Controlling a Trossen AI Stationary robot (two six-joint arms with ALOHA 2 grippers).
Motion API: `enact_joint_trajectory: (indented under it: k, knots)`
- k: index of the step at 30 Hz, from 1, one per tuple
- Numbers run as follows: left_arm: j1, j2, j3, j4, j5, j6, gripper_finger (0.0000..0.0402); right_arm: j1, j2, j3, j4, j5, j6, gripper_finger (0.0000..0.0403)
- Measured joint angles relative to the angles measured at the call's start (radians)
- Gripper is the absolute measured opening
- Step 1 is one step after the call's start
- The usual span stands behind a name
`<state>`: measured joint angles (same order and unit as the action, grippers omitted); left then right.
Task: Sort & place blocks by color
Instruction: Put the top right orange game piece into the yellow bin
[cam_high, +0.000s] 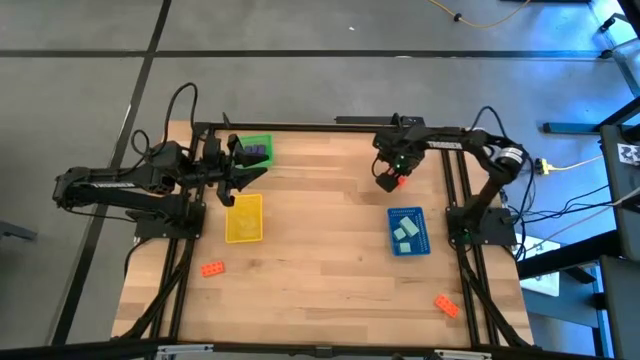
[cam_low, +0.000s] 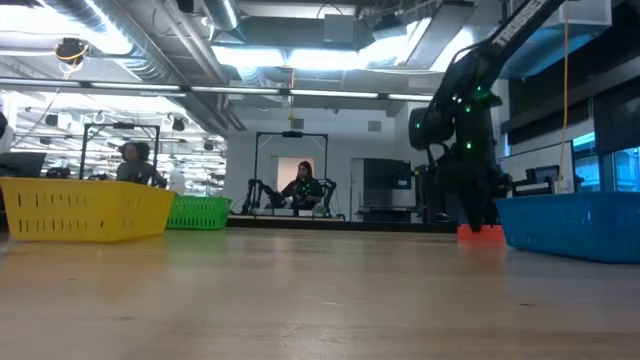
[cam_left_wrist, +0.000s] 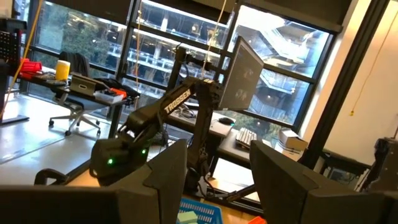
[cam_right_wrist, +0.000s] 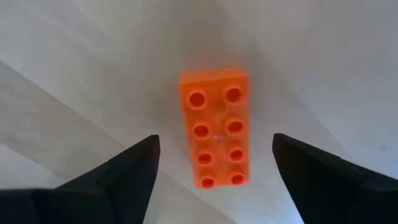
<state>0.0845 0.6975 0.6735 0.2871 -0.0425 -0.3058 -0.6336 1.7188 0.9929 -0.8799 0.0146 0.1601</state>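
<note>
An orange-red block (cam_right_wrist: 214, 127) lies flat on the wooden table, studs up; it also shows in the high view (cam_high: 401, 181) and the low view (cam_low: 480, 234). My right gripper (cam_right_wrist: 214, 149) points down over it, open, one finger on either side of the block's long sides, touching nothing. My left gripper (cam_high: 247, 176) hovers open between the green and yellow trays and holds nothing (cam_left_wrist: 217, 180). Two more orange-red blocks lie on the table, one near the left edge (cam_high: 212, 268) and one at the near right (cam_high: 446, 306). Purple blocks (cam_high: 258, 152) sit in the green tray, teal blocks (cam_high: 405, 231) in the blue tray.
The green tray (cam_high: 262, 139) stands at the far left, the yellow tray (cam_high: 244, 218) just nearer, the blue tray (cam_high: 409, 245) on the right side. Bare wood spans the table's middle and near part. People sit in the room beyond the table (cam_low: 303, 187).
</note>
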Motion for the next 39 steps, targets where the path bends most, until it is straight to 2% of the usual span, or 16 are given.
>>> enact_joint_trajectory:
  k: [5, 8, 13, 18, 24, 30, 34, 39]
  knots:
    - [0.000, 0.000, 0.000, 0.000, -0.001, 0.000, 0.0167, 0.001, 0.047, 0.000, -0.002, -0.011, -0.017, 0.0311]
    - [0.000, 0.000, 0.000, 0.003, -0.001, 0.000, 0.0167, 0.001, 0.065, 0.002, -0.002, -0.015, -0.035, 0.0295]
    - [0.000, 0.000, 0.000, 0.006, -0.001, 0.000, 0.0167, 0.001, 0.072, 0.004, -0.005, -0.015, -0.038, 0.0238]
    - [0.000, 0.000, 0.000, 0.006, -0.001, 0.000, 0.0167, 0.001, 0.060, 0.001, -0.012, -0.007, -0.064, 0.0147]
    - [0.000, -0.023, 0.001, 0.010, -0.017, 0.001, 0.0167, 0.022, -0.044, -0.003, 0.013, -0.016, -0.065, 0.0143]
    - [0.000, -0.061, 0.001, 0.007, -0.020, 0.001, 0.0167, 0.122, -0.212, -0.003, 0.238, -0.132, 0.033, 0.0143]
    - [0.000, -0.067, 0.001, 0.007, -0.020, 0.002, 0.0167, 0.232, -0.282, -0.001, 0.451, -0.150, 0.139, 0.0143]
    - [0.000, -0.065, 0.001, -0.003, -0.019, 0.001, 0.0167, 0.369, -0.292, -0.001, 0.687, -0.144, 0.237, 0.0143]
